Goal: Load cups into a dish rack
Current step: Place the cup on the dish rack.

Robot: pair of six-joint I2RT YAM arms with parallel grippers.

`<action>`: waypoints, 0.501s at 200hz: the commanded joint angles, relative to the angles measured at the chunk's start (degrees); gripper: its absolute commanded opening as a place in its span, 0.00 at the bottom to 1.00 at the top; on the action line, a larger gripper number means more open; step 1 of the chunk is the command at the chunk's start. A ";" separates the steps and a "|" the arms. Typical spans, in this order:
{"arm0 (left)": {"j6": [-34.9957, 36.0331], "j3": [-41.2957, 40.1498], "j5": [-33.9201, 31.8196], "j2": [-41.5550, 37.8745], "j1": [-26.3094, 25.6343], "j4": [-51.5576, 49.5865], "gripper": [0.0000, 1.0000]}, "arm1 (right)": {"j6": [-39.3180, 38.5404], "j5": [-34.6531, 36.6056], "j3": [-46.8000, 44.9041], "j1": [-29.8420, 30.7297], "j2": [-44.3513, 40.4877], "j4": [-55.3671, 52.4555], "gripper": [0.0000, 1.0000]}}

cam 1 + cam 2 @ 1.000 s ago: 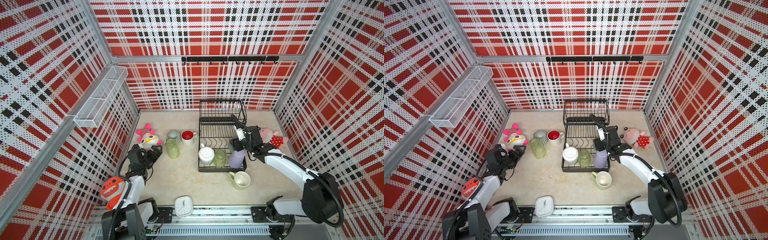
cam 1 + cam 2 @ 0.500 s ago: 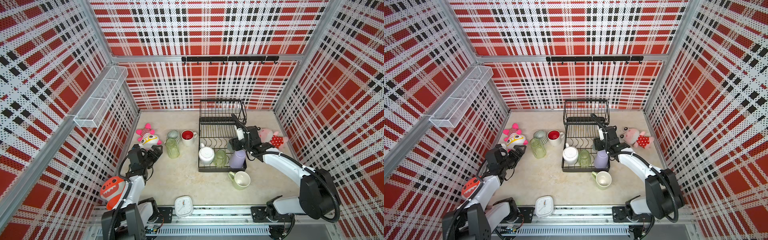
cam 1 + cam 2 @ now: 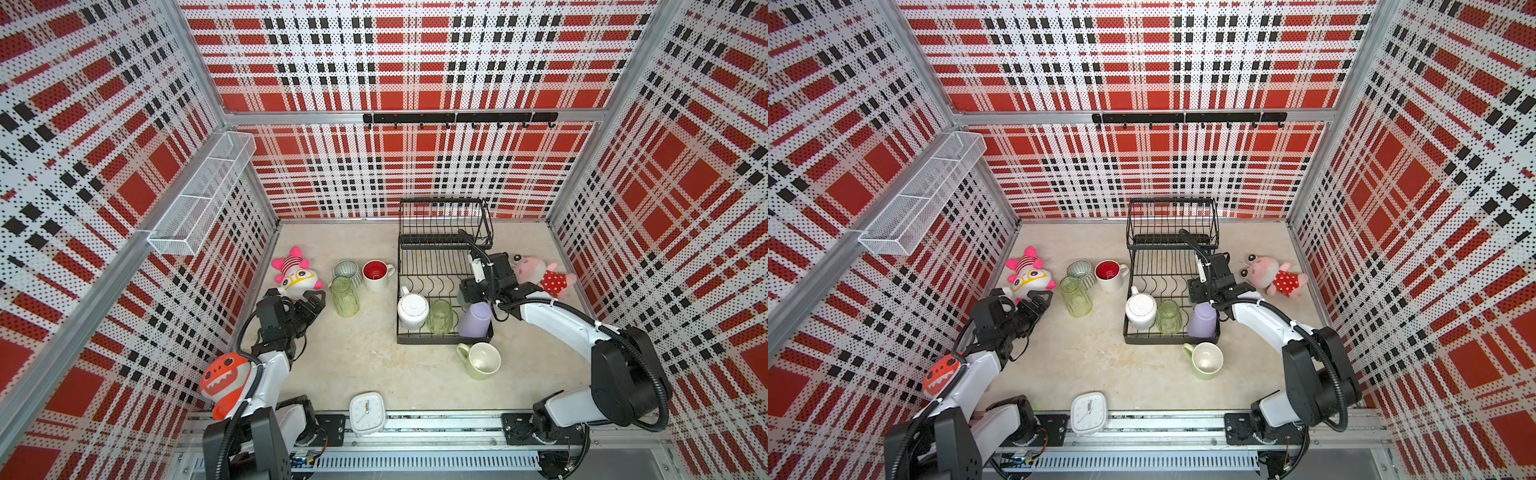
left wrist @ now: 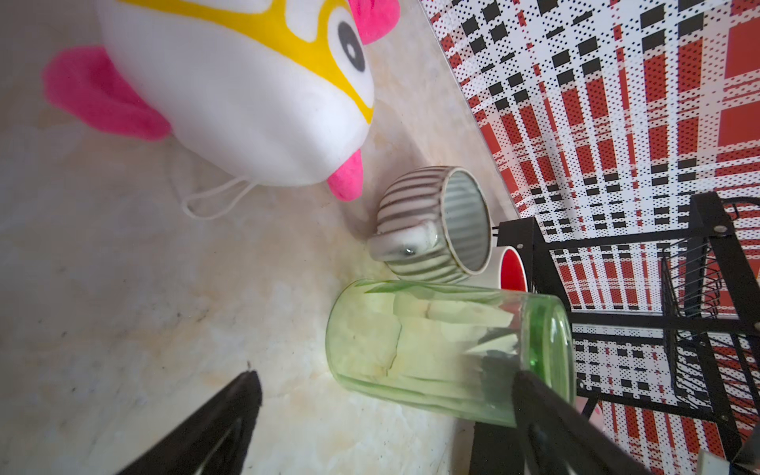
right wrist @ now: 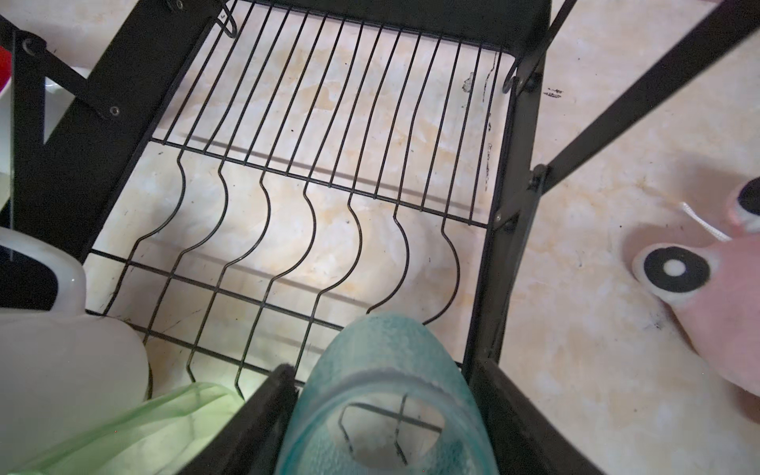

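**Grip on teal tumbler at dish rack**

Right gripper: the fingers lie against both sides of the teal tumbler, jaws part-way apart at the cup's width. The tumbler is over the wires of the lower tier, at the rack's right-hand edge. Whether it rests on the wires cannot be told. Just behind this gripper, toward its arm's base, the lavender tumbler stands in the rack's front row. Further to the gripper's left in that row are a green glass and a white mug. A pale-green mug sits on the tabletop outside the front rail.

Left gripper: jaws fully apart, holding nothing. A second green glass stands just ahead of its fingertips, with a ribbed mug and a red-inside mug beyond it.
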 commanded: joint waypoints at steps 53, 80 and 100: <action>0.78 0.06 -0.16 -0.07 -0.54 -0.50 0.98 | -0.25 1.48 2.99 -0.29 -0.68 -0.94 0.79; 0.87 0.15 -0.16 0.01 -0.64 -0.50 0.98 | 0.21 1.36 3.75 -0.29 -2.00 -2.10 0.80; 1.69 0.88 -0.60 0.01 -0.70 -1.74 0.98 | 0.60 1.38 4.67 -0.29 -3.40 -3.28 0.82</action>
